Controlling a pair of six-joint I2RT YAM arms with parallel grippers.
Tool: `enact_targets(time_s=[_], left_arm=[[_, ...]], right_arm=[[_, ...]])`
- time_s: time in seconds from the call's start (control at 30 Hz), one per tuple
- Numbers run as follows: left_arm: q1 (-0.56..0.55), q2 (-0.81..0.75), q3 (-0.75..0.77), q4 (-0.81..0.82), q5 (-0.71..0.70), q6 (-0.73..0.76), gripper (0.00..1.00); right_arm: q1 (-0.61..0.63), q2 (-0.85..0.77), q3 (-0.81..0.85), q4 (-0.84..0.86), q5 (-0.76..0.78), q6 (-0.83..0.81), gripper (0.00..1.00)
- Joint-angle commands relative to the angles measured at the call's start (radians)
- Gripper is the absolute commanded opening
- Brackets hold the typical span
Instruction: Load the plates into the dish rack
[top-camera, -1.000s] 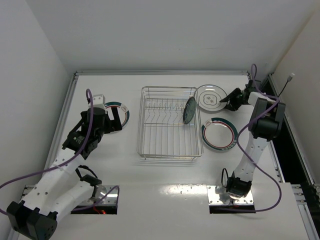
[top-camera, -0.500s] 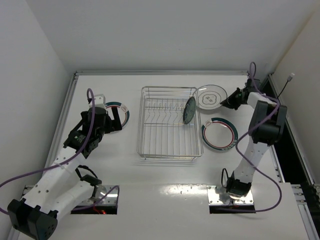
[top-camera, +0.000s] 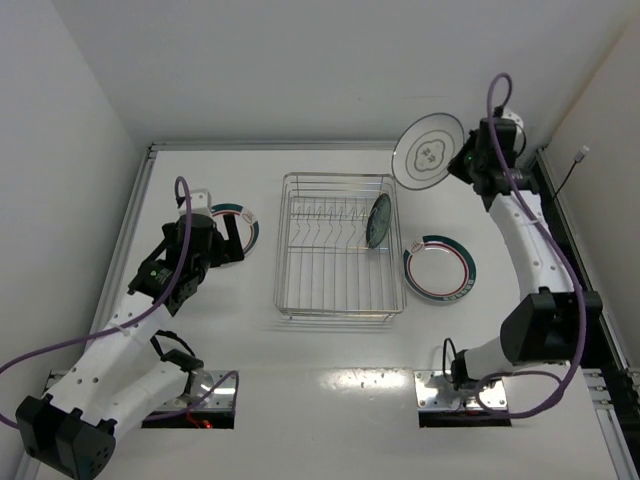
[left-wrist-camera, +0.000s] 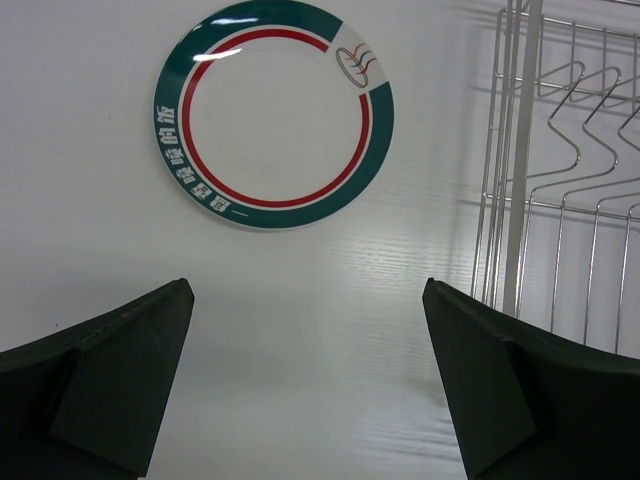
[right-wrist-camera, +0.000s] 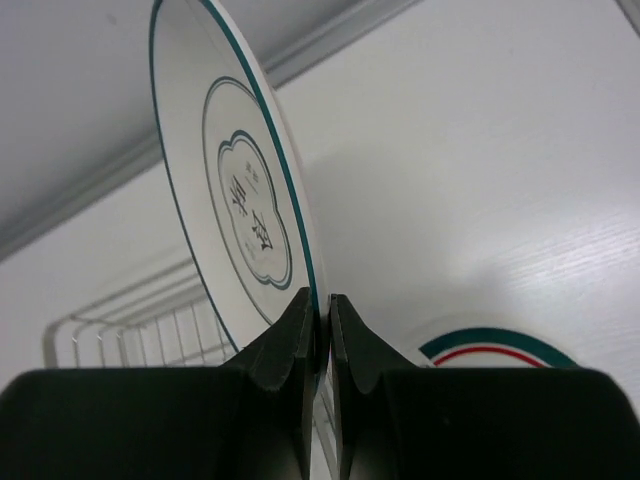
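Note:
My right gripper (top-camera: 462, 163) is shut on the rim of the white plate with a grey motif (top-camera: 428, 150) and holds it high, tilted on edge, above the table beyond the rack's right end; the wrist view shows the plate (right-wrist-camera: 240, 200) pinched between my fingers (right-wrist-camera: 290, 340). The silver wire dish rack (top-camera: 338, 300) holds the small teal-blue plate (top-camera: 379, 221) upright in its tines. One green-red rimmed plate (top-camera: 439, 268) lies flat right of the rack. The other (top-camera: 245, 225) lies left of it, also in the left wrist view (left-wrist-camera: 273, 113). My left gripper (top-camera: 228, 243) is open over this plate's near edge.
The rack's left wall (left-wrist-camera: 520, 160) stands close on the right in the left wrist view. A raised rail (top-camera: 320, 146) runs along the table's far edge, and white walls close in on the left and back.
My right gripper has lifted the white grey-motif plate off the table and swung it up on edge. The left arm has barely moved.

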Motion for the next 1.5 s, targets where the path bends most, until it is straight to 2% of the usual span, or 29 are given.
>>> enact_targets(time_s=[0.0,0.17,0.37,0.6,0.73,0.9,1.0,1.47], left_arm=[[0.012,-0.013,0.007,0.008,-0.015,-0.008,0.99],[0.012,-0.013,0.007,0.008,-0.015,-0.008,0.99],[0.012,-0.013,0.007,0.008,-0.024,-0.008,0.99],[0.012,-0.013,0.007,0.008,-0.024,-0.008,0.99],[0.012,-0.022,0.007,0.008,-0.024,-0.008,0.99],[0.012,-0.022,0.007,0.008,-0.024,-0.008,0.99],[0.012,-0.022,0.007,0.008,-0.024,-0.008,0.99],[0.012,-0.031,0.007,0.008,-0.024,-0.008,0.99]], right_arm=[[0.108,-0.019,0.049,-0.092,0.158,-0.078,0.0],[0.252,-0.031,0.103,-0.204,0.327,-0.115,0.0],[0.379,-0.04,0.131,-0.244,0.41,-0.115,0.0],[0.505,0.056,0.218,-0.347,0.586,-0.137,0.0],[0.568,0.153,0.325,-0.441,0.664,-0.137,0.0],[0.625,0.269,0.433,-0.537,0.749,-0.106,0.0],[0.639,0.305,0.433,-0.572,0.801,-0.095,0.0],[0.657,0.26,0.465,-0.598,0.878,-0.086,0.0]])
